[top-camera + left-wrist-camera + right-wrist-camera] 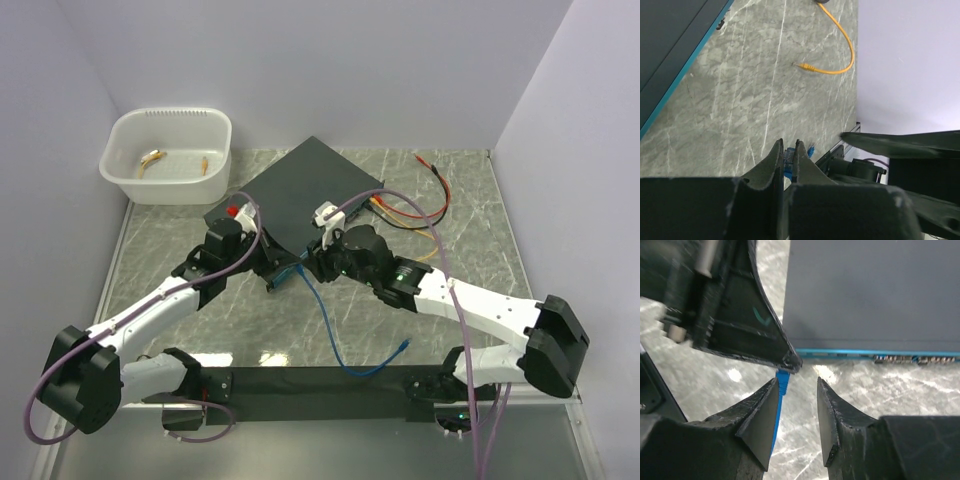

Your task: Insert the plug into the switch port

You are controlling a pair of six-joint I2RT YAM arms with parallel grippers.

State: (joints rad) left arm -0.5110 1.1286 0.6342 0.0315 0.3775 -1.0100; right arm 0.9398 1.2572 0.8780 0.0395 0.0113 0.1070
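Nearest: right tool (797,385) parted, gripping nothing. Just beyond: left tool (788,149) pinched narrow on blue plug (783,378), over desk (880,395), short of switch port (915,360) row in black box's (870,290) teal face; lettering there too blurred to read.

White plastic arm links (155,308) between bulky black joint housings (85,385); a thin purple cable (27,415) loops along each arm; dark, scuffed wedge-shaped fingers (757,425).
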